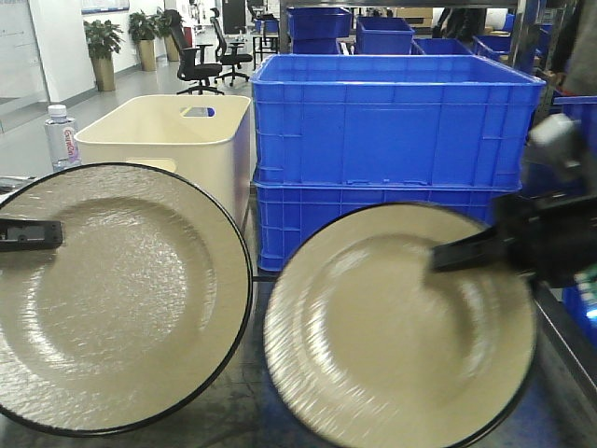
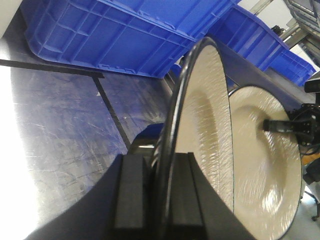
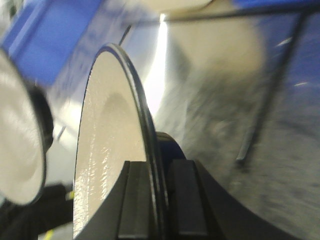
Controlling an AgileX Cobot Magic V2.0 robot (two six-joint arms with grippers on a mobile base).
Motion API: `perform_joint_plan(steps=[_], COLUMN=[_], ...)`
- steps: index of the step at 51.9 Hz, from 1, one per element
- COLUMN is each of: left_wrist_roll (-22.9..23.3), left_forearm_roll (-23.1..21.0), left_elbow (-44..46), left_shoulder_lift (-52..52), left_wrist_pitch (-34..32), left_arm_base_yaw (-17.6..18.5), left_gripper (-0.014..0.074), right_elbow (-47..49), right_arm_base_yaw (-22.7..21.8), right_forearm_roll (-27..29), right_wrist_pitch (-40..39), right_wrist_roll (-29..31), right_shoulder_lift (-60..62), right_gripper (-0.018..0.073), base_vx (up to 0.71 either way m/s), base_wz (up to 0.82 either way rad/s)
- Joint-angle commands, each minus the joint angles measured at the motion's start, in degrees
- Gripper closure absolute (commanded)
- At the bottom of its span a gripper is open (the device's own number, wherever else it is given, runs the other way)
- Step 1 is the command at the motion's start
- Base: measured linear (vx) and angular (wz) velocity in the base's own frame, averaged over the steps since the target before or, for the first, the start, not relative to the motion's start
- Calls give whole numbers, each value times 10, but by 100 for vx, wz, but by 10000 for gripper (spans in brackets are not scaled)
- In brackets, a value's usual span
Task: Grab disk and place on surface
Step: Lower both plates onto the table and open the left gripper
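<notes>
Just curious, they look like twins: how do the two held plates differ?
The left plate is clamped at its left rim by the left gripper and looks sharp; the right plate is clamped at its right rim by the right gripper and looks blurred. Both are cream with black rims.

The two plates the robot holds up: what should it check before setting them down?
1. Left pincer clamps the left plate by its rim: ok.
2. Right pincer clamps the right plate by its rim: ok.
3. Plates apart from each other: a narrow gap shows in the front view, ok.
4. Tabletop bare where it shows beside the left plate: ok.
5. Tabletop directly under both plates: hidden, cannot tell.
6. Blue crates behind, far enough from the plates: cannot tell.
</notes>
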State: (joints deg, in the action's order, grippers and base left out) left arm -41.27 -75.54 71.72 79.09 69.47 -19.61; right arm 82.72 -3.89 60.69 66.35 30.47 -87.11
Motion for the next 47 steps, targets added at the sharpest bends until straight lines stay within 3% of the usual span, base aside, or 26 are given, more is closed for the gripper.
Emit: perform_joint_plan(steps=[1, 9, 25, 37, 47], left_wrist_roll=[12, 52, 55, -6, -33], left_forearm_roll=[-55, -17, -40, -156, -170], left_elbow=[19, 19, 19, 19, 19], left_shoulder_lift=[-22, -3, 92, 194, 246], left_wrist_pitch=[-6, -62, -139, -161, -218], left_arm_base_yaw=[2, 3, 14, 109, 171], left_gripper=[603, 601, 598, 598, 559], right_elbow=[19, 19, 19, 19, 19], right_arm_base_yaw=[39, 47, 46, 46, 46], right_forearm_roll=[73, 76, 74, 81, 81], right_wrist_pitch=[-67, -118, -180, -213, -219], right_wrist_roll=[-4, -9, -18, -18, -17], right_shoulder_lift=[26, 26, 26, 26, 26], right_gripper=[568, 568, 568, 568, 568], base_vx=[0, 0, 0, 0, 0], base_wz=[0, 0, 0, 0, 0])
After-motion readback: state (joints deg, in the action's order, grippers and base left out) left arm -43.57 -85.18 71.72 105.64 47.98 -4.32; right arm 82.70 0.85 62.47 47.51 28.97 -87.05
